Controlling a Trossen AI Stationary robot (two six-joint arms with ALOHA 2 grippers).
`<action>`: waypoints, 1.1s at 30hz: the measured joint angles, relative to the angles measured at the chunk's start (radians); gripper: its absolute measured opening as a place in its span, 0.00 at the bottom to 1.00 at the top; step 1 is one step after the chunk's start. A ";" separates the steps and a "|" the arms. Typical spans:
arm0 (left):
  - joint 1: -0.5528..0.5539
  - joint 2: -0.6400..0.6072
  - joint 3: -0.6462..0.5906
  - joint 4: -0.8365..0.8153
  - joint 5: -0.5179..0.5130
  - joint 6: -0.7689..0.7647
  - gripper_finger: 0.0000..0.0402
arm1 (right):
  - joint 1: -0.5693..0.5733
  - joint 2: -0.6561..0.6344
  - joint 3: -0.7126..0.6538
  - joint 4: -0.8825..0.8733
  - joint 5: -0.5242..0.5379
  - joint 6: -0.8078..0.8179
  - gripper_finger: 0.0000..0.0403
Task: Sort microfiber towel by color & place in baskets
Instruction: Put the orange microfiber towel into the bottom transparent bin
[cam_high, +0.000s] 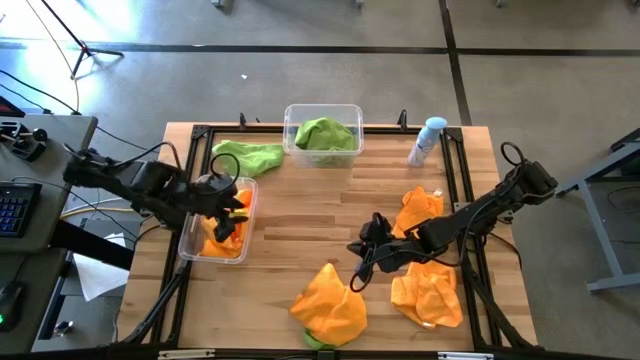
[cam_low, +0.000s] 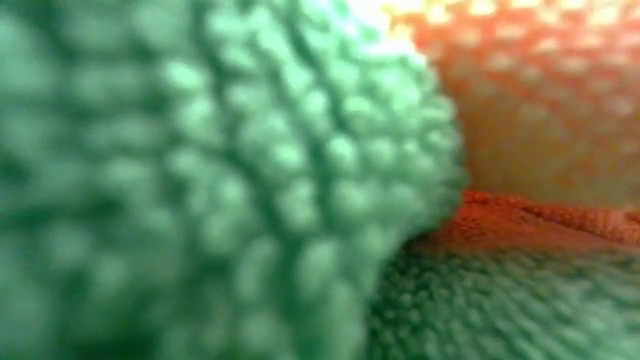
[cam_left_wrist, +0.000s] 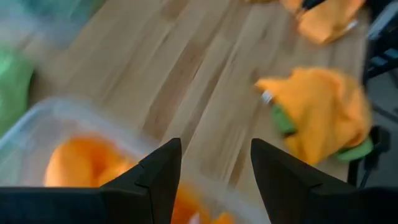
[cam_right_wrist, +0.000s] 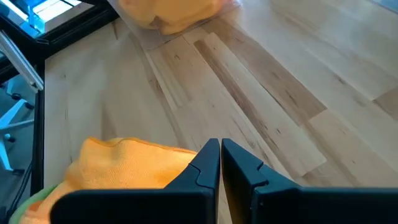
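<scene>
The left gripper (cam_high: 232, 213) hangs with fingers apart over the orange basket (cam_high: 190, 243), orange towel (cam_left_wrist: 81, 165) inside. The right gripper (cam_high: 362, 250), fingers together and empty, hovers mid-desk (cam_high: 310, 215); one green towel (cam_high: 323, 133) is binned, with two green (cam_high: 247, 156) and three orange (cam_high: 330, 303) left.

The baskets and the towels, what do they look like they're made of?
Both baskets, one holding orange towels and one holding a green towel, look like clear glossy plastic: contents show through the walls. The orange towels and green towels look like soft, matte, nubby cloth, probably microfiber.
</scene>
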 joint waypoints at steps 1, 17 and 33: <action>-0.015 0.005 0.000 0.028 -0.020 0.004 0.45 | 0.000 0.000 0.000 0.003 0.000 0.000 0.03; -0.103 0.066 -0.002 0.061 -0.117 0.179 0.45 | 0.011 0.093 0.322 -0.241 -0.059 -0.071 0.00; -0.152 0.002 -0.172 0.204 -0.141 0.293 0.45 | 0.010 0.617 1.113 -0.928 -0.378 0.082 0.15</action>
